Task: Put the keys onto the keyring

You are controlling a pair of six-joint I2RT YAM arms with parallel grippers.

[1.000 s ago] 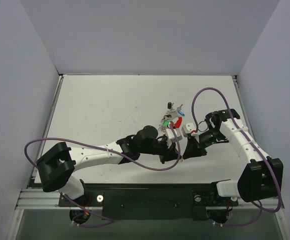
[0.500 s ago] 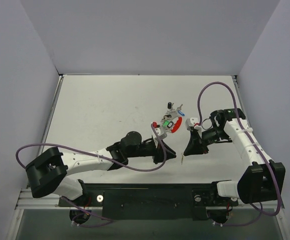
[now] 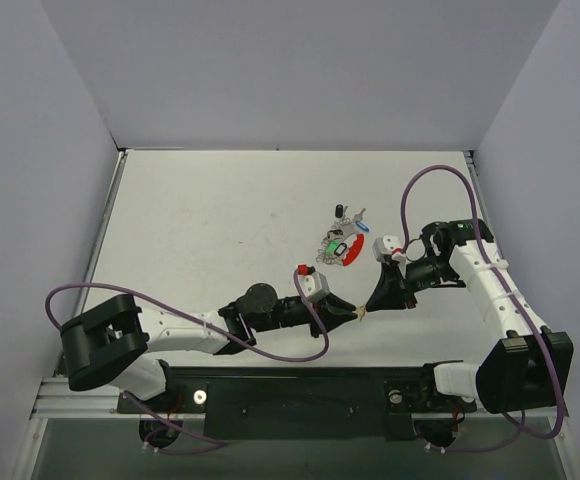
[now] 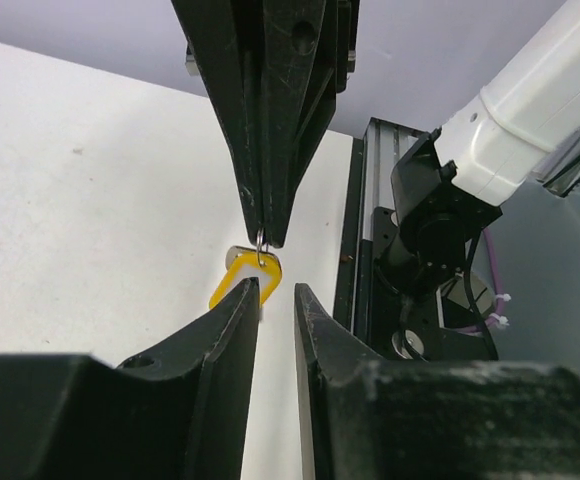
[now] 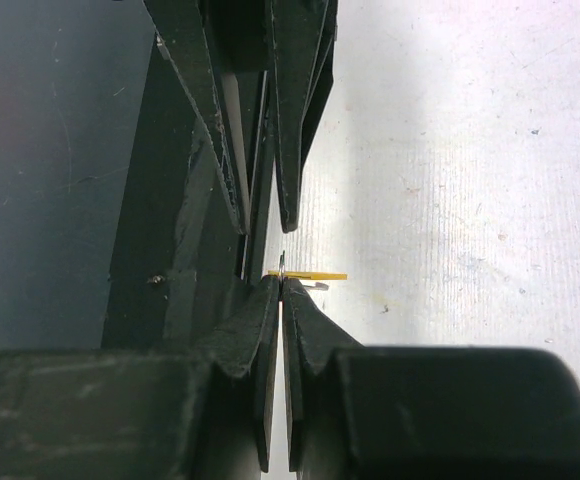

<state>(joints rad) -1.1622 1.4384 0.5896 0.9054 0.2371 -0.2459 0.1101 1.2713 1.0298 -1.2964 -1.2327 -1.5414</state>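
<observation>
I've got the right pincer (image 5: 281, 283) clamped fully closed on the little wire loop at the head of the yellow key (image 4: 244, 284), which hangs from its tips well above the surface (image 3: 200, 220). The left pincer (image 4: 275, 292) is tip to tip with it, jaws parted only a narrow way, nothing in them; its fingertips (image 4: 250, 300) sit just beside the yellow cap, and I can't tell if they touch it. The keyring (image 3: 352, 253) lies on the surface further back, apart from both pincers, red arc showing, with a green-capped key (image 3: 332, 245) and a blue-capped key (image 3: 362, 226) bunched at it. I judge the step as a handover or regrip of the yellow key. The next move needs one pincer steadying the keyring while the key's loop is worked onto it, a fine alignment job.
</observation>
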